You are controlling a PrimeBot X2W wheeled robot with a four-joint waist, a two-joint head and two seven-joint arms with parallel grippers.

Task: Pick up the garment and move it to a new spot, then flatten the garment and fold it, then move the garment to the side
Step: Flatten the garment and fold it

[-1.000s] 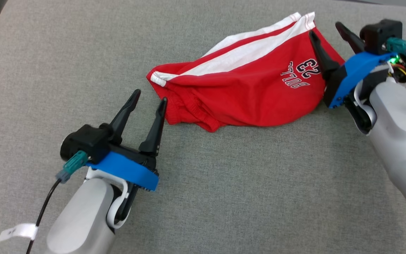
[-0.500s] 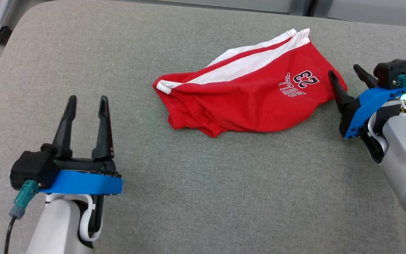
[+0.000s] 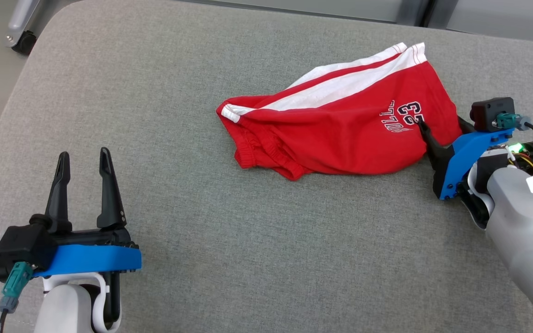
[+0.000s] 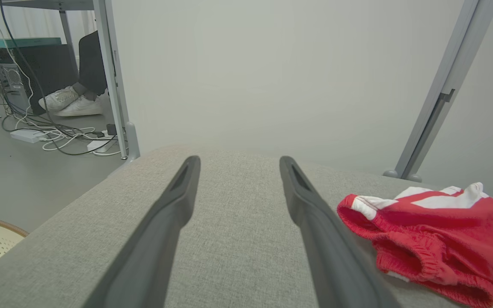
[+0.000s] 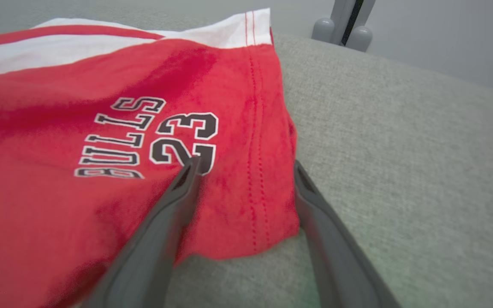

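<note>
Your right claw (image 3: pixel 441 122), mid-right: spread wide, straddling red shorts (image 3: pixel 331 134) hem, not clamped. Your left claw (image 3: pixel 84 153), lower left: spread wide, empty.

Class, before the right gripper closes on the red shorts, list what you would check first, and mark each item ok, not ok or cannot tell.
1. Right gripper open: ok.
2. Red shorts' hem corner between its fingers: ok.
3. Both cloth layers caught: cannot tell.
4. Left gripper open, apart from the shorts: ok.
5. Shorts lying flat on the grey cushion: not ok, waistband bunched.
</note>
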